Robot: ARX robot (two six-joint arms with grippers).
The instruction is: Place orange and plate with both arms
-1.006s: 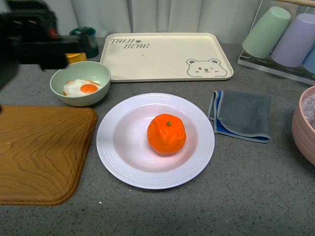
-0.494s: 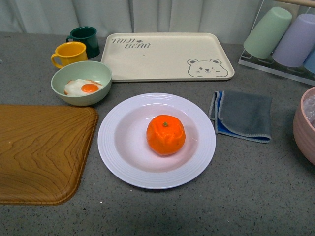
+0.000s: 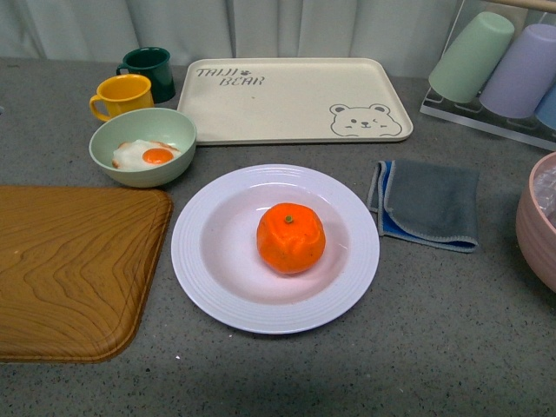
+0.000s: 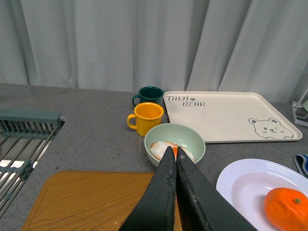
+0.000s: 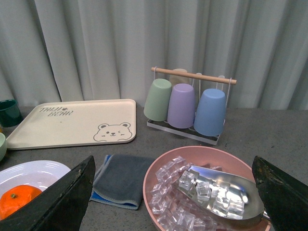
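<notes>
The orange [image 3: 291, 238] sits in the middle of the white plate [image 3: 208, 287] at the centre of the grey counter. Neither arm shows in the front view. In the left wrist view my left gripper [image 4: 173, 150] is shut and empty, raised above the wooden tray, with the plate [image 4: 240, 185] and the orange [image 4: 287, 215] off to one side of it. In the right wrist view my right gripper [image 5: 175, 166] is wide open and empty above the pink bowl of ice; the orange [image 5: 18, 203] and the plate [image 5: 45, 169] show at the edge.
A wooden tray [image 3: 69, 269] lies left of the plate. A pale green bowl with a fried egg [image 3: 143, 146], a yellow mug [image 3: 122, 94] and a dark green mug [image 3: 149, 68] stand behind it. A cream bear tray [image 3: 295, 100], a grey cloth [image 3: 427, 204], a cup rack [image 3: 499, 65] and a pink ice bowl [image 3: 539, 221] are around.
A dark arm that filled the far left a second ago has left the front view, uncovering the mugs. The orange has shifted slightly on the plate.
</notes>
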